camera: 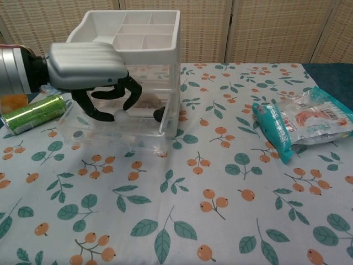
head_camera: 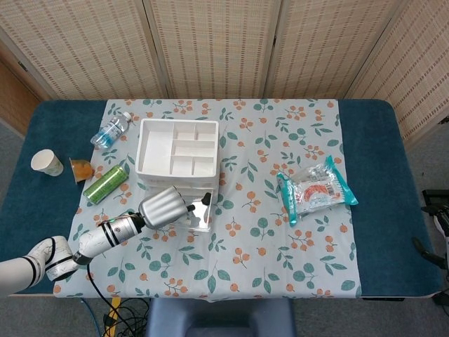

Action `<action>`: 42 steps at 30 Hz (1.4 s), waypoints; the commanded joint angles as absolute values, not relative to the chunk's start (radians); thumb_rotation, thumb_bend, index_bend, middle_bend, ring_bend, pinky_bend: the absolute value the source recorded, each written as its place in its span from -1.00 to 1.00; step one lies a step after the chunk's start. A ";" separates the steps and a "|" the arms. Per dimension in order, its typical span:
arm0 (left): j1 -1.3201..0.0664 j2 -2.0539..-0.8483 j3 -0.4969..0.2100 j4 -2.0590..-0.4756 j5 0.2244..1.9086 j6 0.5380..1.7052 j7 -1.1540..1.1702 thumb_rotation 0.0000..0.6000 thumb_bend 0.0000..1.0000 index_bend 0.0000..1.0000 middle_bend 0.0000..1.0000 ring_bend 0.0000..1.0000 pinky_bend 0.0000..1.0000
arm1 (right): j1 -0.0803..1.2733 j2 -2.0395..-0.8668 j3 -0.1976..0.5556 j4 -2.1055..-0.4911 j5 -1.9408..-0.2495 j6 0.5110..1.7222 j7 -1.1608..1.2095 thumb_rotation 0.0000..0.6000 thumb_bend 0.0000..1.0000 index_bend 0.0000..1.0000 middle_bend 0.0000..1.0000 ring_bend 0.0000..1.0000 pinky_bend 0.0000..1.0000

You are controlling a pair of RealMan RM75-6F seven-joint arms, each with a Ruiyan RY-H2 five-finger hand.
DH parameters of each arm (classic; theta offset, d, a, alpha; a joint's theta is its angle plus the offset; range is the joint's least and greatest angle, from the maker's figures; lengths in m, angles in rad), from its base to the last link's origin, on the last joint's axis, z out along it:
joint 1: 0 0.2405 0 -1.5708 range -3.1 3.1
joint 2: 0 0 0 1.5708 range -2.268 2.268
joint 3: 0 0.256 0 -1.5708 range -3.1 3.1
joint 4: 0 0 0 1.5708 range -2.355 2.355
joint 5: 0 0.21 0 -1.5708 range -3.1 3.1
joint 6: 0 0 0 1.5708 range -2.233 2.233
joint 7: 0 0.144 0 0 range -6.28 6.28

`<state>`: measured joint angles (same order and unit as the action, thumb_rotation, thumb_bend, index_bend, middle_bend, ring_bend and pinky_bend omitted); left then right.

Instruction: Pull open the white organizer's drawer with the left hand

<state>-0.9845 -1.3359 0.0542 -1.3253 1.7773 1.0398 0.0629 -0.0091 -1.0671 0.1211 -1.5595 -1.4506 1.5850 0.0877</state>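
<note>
The white organizer stands left of centre on the flowered cloth, its compartment tray on top. Its clear drawer is pulled out toward me, and in the head view the drawer juts from the organizer's near side. My left hand hangs over the open drawer with its dark fingers curled down and in, holding nothing that I can see. The head view has the same left hand at the drawer's left side. My right hand shows only at the head view's right edge.
A green can lies left of the organizer, beside my left forearm in the chest view as the green can. A water bottle, a paper cup and a small orange item sit further left. A snack packet lies right.
</note>
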 commanded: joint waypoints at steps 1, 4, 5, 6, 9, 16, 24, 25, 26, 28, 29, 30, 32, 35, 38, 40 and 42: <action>-0.970 -1.323 0.045 -1.346 1.764 1.057 0.042 1.00 -0.47 0.08 0.76 0.89 0.98 | -0.008 -1.067 0.121 -1.560 -1.451 1.584 0.087 1.00 -0.50 -0.47 -0.44 -0.34 -0.27; -0.958 -1.307 0.044 -1.371 1.766 1.076 0.026 1.00 -0.47 0.08 0.76 0.89 0.98 | -0.008 -1.067 0.121 -1.560 -1.452 1.583 0.087 1.00 -0.50 -0.47 -0.44 -0.34 -0.27; -0.954 -1.302 0.046 -1.379 1.769 1.082 0.025 1.00 -0.47 0.08 0.76 0.89 0.98 | -0.007 -1.067 0.121 -1.560 -1.452 1.582 0.087 1.00 -0.50 -0.47 -0.44 -0.34 -0.27; -0.951 -1.297 0.048 -1.386 1.775 1.089 0.025 1.00 -0.47 0.08 0.76 0.89 0.98 | -0.007 -1.067 0.121 -1.560 -1.452 1.582 0.087 1.00 -0.50 -0.47 -0.44 -0.34 -0.27; -0.939 -1.276 0.062 -1.411 1.807 1.109 0.042 1.00 -0.47 0.08 0.76 0.89 0.98 | -0.005 -1.067 0.122 -1.560 -1.453 1.581 0.087 1.00 -0.50 -0.47 -0.44 -0.34 -0.27; -0.910 -1.234 0.090 -1.467 1.864 1.143 0.096 1.00 -0.47 0.07 0.75 0.89 0.98 | -0.002 -1.069 0.122 -1.561 -1.457 1.578 0.088 1.00 -0.50 -0.47 -0.44 -0.34 -0.27; -0.877 -1.223 0.133 -1.484 1.925 1.136 0.175 1.00 -0.47 0.06 0.75 0.89 0.98 | -0.002 -1.071 0.121 -1.559 -1.460 1.581 0.093 1.00 -0.50 -0.47 -0.44 -0.34 -0.27; -0.876 -1.229 0.136 -1.480 1.931 1.132 0.185 1.00 -0.47 0.06 0.75 0.89 0.98 | -0.002 -1.071 0.121 -1.558 -1.460 1.580 0.093 1.00 -0.50 -0.46 -0.44 -0.34 -0.27; -0.874 -1.236 0.138 -1.476 1.936 1.128 0.194 1.00 -0.47 0.06 0.75 0.89 0.98 | -0.001 -1.072 0.121 -1.558 -1.462 1.580 0.094 1.00 -0.50 -0.46 -0.44 -0.34 -0.27; -0.873 -1.255 0.141 -1.463 1.946 1.116 0.212 1.00 -0.47 0.06 0.75 0.89 0.98 | -0.001 -1.072 0.120 -1.558 -1.465 1.581 0.094 1.00 -0.50 -0.46 -0.44 -0.34 -0.27; -0.873 -1.264 0.141 -1.457 1.951 1.112 0.217 1.00 -0.47 0.06 0.75 0.89 0.98 | -0.001 -1.072 0.120 -1.558 -1.466 1.583 0.094 1.00 -0.50 -0.46 -0.44 -0.34 -0.27; -0.873 -1.272 0.142 -1.449 1.955 1.109 0.219 1.00 -0.47 0.06 0.75 0.89 0.98 | -0.002 -1.072 0.120 -1.558 -1.466 1.584 0.095 1.00 -0.50 -0.46 -0.44 -0.34 -0.27; -0.873 -1.291 0.144 -1.428 1.962 1.104 0.224 1.00 -0.47 0.05 0.75 0.89 0.98 | -0.005 -1.070 0.120 -1.558 -1.465 1.588 0.095 1.00 -0.50 -0.46 -0.44 -0.34 -0.27; -0.869 -1.314 0.146 -1.399 1.970 1.098 0.239 1.00 -0.47 0.04 0.75 0.89 0.98 | -0.011 -1.068 0.119 -1.559 -1.462 1.593 0.096 1.00 -0.50 -0.46 -0.44 -0.34 -0.27; -0.867 -1.338 0.146 -1.379 1.967 1.083 0.250 1.00 -0.47 -0.04 0.75 0.89 0.98 | -0.012 -1.069 0.118 -1.558 -1.461 1.594 0.096 1.00 -0.50 -0.46 -0.44 -0.34 -0.27; -0.869 -1.358 0.144 -1.362 1.965 1.073 0.250 1.00 -0.47 -0.07 0.75 0.89 0.98 | -0.011 -1.070 0.118 -1.557 -1.462 1.593 0.097 1.00 -0.50 -0.47 -0.44 -0.34 -0.27; -0.871 -1.376 0.140 -1.345 1.964 1.064 0.257 1.00 -0.47 -0.07 0.74 0.89 0.98 | -0.009 -1.071 0.118 -1.556 -1.465 1.592 0.098 1.00 -0.50 -0.47 -0.44 -0.34 -0.27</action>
<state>-0.8694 -1.3647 0.1428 -1.3556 1.9653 1.0709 0.2520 -0.0095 -1.0710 0.1184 -1.5562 -1.4654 1.5925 0.0978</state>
